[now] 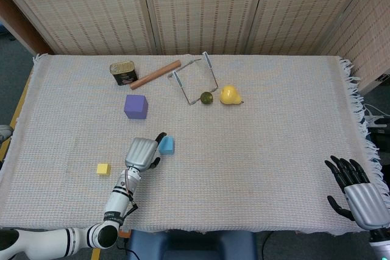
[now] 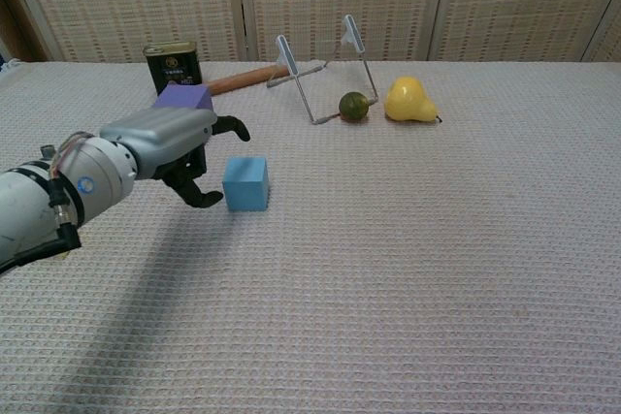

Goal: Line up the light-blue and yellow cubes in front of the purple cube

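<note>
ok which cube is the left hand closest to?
The light-blue cube: the left hand is right beside it, fingers at its edge. The yellow cube and purple cube sit clearly farther off.

place: indoor test setup | cues: cloth-covered table [image 1: 274,150], woven screen panels [image 1: 201,10] behind

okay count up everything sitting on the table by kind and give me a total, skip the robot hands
Cubes: 3, namely purple cube, light-blue cube, yellow cube
Fruit: 2, namely yellow pear, small green fruit
Tin can: 1
Wooden rod: 1
Wire stand: 1
Total: 8
</note>
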`<state>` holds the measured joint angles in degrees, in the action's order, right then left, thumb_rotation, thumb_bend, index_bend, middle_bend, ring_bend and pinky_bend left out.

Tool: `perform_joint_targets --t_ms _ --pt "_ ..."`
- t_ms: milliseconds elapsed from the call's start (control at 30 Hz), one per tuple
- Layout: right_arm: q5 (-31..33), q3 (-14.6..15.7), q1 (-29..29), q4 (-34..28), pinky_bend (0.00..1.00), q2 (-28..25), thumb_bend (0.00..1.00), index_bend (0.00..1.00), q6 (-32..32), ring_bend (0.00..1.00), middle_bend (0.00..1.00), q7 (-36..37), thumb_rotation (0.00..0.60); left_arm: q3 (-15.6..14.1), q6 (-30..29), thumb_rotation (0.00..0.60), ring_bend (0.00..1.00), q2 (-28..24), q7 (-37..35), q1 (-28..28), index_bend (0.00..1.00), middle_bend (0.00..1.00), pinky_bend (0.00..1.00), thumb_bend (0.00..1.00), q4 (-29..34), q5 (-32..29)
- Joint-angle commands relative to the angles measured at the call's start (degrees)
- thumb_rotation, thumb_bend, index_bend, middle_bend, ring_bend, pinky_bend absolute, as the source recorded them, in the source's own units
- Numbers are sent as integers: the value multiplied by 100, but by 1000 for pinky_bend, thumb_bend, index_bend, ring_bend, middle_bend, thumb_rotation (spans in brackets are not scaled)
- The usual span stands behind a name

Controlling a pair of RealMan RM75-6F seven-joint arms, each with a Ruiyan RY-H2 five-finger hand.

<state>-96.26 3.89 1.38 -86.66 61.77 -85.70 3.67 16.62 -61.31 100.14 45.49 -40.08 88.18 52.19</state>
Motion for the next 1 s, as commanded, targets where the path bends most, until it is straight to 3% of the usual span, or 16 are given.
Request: perform_joint_targets --t_ms 33,333,667,1000 --pt "26 7 24 -20 0 -13 113 0 57 0 0 0 600 14 -5 600 1000 114 -15 -127 191 1000 1000 344 -218 -145" --pt "102 4 75 -49 0 -35 113 0 184 0 0 -8 600 19 98 600 1000 399 -216 -406 233 1000 1000 346 -791 -346" --pt "90 58 78 -84 0 -110 113 0 222 0 0 68 600 -156 -223 600 1000 673 -592 -488 445 1000 1000 355 -1334 197" --pt "122 73 67 -137 0 -143 113 0 235 0 0 65 600 -270 -57 600 1000 174 -1220 -368 471 1000 1000 415 -1740 592"
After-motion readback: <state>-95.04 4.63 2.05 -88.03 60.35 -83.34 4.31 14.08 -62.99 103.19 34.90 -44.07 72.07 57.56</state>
